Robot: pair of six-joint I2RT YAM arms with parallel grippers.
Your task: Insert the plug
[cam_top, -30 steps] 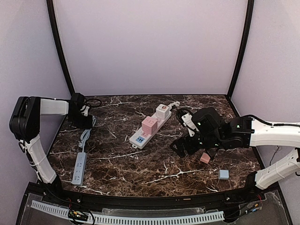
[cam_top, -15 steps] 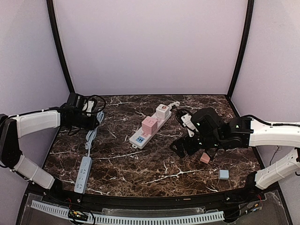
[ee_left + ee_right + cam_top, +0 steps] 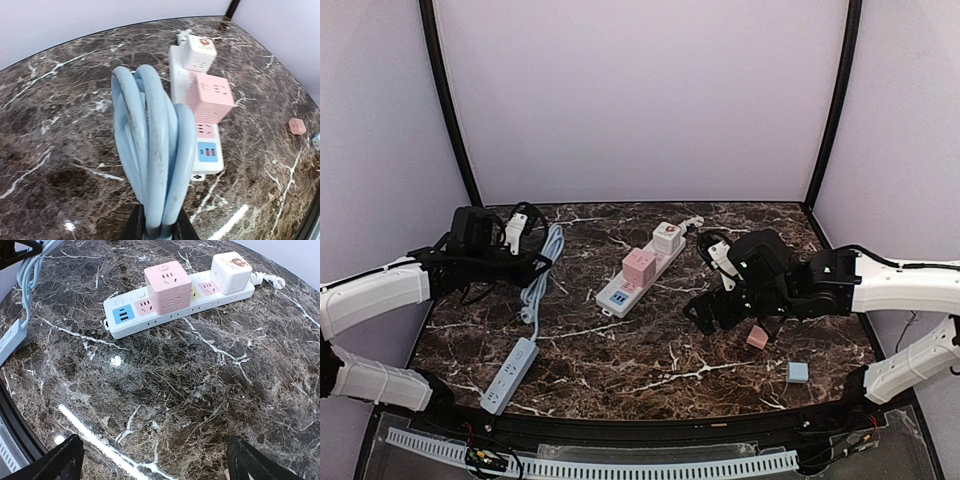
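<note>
My left gripper (image 3: pixel 538 263) is shut on a folded bundle of light blue cable (image 3: pixel 542 270). In the left wrist view the cable (image 3: pixel 152 145) loops up out of the closed gripper (image 3: pixel 159 229); its plug is hidden. The cable runs down to a light blue power strip (image 3: pixel 510 375) near the front left edge. A white power strip (image 3: pixel 623 292) lies mid-table, carrying a pink cube adapter (image 3: pixel 639 265) and a white cube adapter (image 3: pixel 667 240); it also shows in the right wrist view (image 3: pixel 150 320). My right gripper (image 3: pixel 705 315) is wide open and empty, raised over bare table (image 3: pixel 155 465), right of the white strip.
A small pink block (image 3: pixel 757 338) lies just under the right arm, and a small blue block (image 3: pixel 797 372) lies nearer the front right. The white strip's cord (image 3: pixel 692 222) trails toward the back wall. Black frame posts stand at both back corners.
My left arm has swung right toward the table's middle with the blue cable, dragging the light blue power strip rightward and turning it. The right arm has not moved.
</note>
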